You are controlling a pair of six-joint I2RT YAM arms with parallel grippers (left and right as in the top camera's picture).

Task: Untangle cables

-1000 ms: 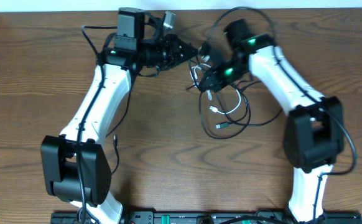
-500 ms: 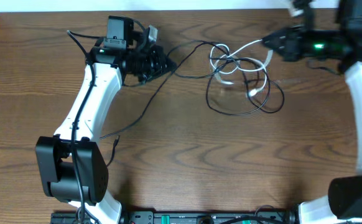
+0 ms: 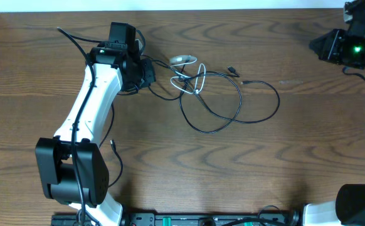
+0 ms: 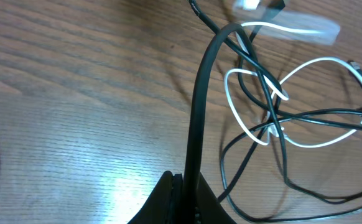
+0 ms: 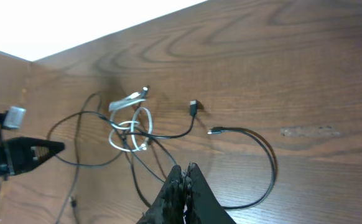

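The cables lie loose on the wooden table: a whitish cable (image 3: 198, 80) looped in a small knot, and black cable (image 3: 258, 83) in long loops running right. My left gripper (image 3: 150, 70) sits just left of the knot. It is shut on a black cable (image 4: 199, 93) that arcs up from its jaws (image 4: 187, 186) toward the white loops (image 4: 293, 26). My right gripper (image 3: 314, 45) is far to the right, shut and empty. Its jaws (image 5: 184, 171) hang above the table, with the white knot (image 5: 128, 134) and black loop (image 5: 271, 165) beyond them.
A loose black cable end (image 3: 115, 145) lies beside the left arm's base. The table's back edge meets a white wall (image 5: 106, 18). The left arm's own thick wire (image 3: 76, 44) curves off its wrist.
The right gripper has let go of the white cable and drawn back right. The stretched cables have dropped and slid left toward the left gripper, which pulled back slightly left.
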